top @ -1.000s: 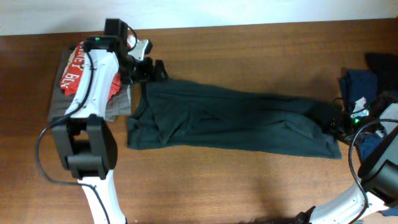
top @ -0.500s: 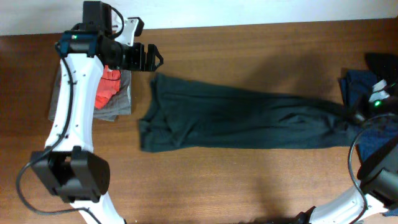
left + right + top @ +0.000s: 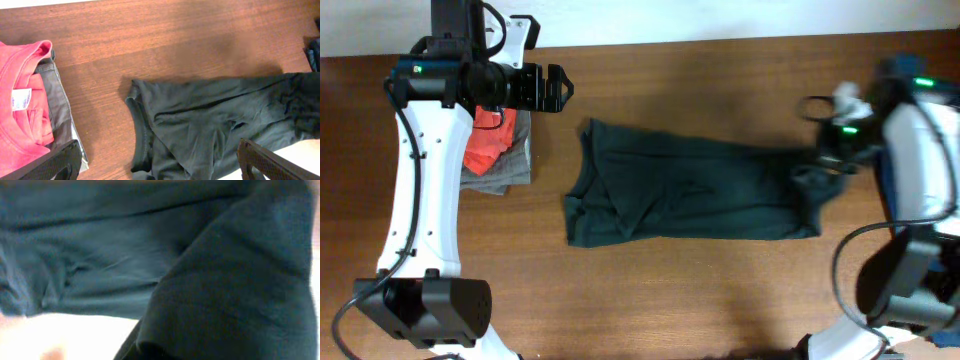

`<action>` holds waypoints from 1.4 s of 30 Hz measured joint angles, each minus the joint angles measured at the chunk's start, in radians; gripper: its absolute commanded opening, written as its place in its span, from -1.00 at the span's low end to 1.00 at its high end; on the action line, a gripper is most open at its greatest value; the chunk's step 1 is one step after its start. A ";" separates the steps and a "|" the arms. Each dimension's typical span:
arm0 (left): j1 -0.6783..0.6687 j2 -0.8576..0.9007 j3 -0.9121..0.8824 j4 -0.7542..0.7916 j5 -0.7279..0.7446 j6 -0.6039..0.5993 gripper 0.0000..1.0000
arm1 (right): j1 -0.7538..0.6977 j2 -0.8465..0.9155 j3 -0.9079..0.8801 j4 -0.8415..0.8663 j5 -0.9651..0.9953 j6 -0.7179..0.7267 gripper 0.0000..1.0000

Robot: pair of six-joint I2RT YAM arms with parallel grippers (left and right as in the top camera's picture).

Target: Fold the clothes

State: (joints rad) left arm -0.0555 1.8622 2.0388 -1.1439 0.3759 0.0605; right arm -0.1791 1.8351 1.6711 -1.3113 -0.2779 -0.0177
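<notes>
Shirt is lying across the middle of the worktop, long axis running left to right, plain dark side up; no lettering is showing. Its left end is lying flat on the wood, with the hem edge curling over a little, and a few creases are running along the cloth. Its right end is bunching and rising off the wood toward the right pincer.

Right pincer: fingers are pressing together, pinching the shirt's right end. In the overhead view the cloth is gathering up into it. The right wrist view is filling with dark fabric close to the lens, with a fold hanging in front and hiding the fingers.

Left pincer: fingers are standing spread wide, holding nothing. It is hovering over bare wood near the far edge, apart from the shirt's left end. In the left wrist view the two fingers are showing at the bottom corners, with the shirt's left end lying between them.

Red tee is sitting folded on a grey cloth at the far left, near the shirt but not touching it.
</notes>
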 measured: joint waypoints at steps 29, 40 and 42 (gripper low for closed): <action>0.000 0.000 0.000 -0.040 -0.028 0.003 0.98 | 0.239 0.130 -0.010 0.134 0.164 0.234 -0.92; 0.000 0.000 0.000 -0.043 -0.037 0.003 0.98 | 0.254 0.148 -0.372 0.554 0.051 0.332 -0.92; 0.000 0.000 0.000 -0.045 -0.039 0.003 0.98 | 0.277 0.148 -0.408 0.692 -0.044 0.346 -0.92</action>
State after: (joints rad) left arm -0.0555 1.8622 2.0388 -1.1892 0.3374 0.0639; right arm 0.0975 1.9831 1.2633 -0.6189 -0.3218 0.3279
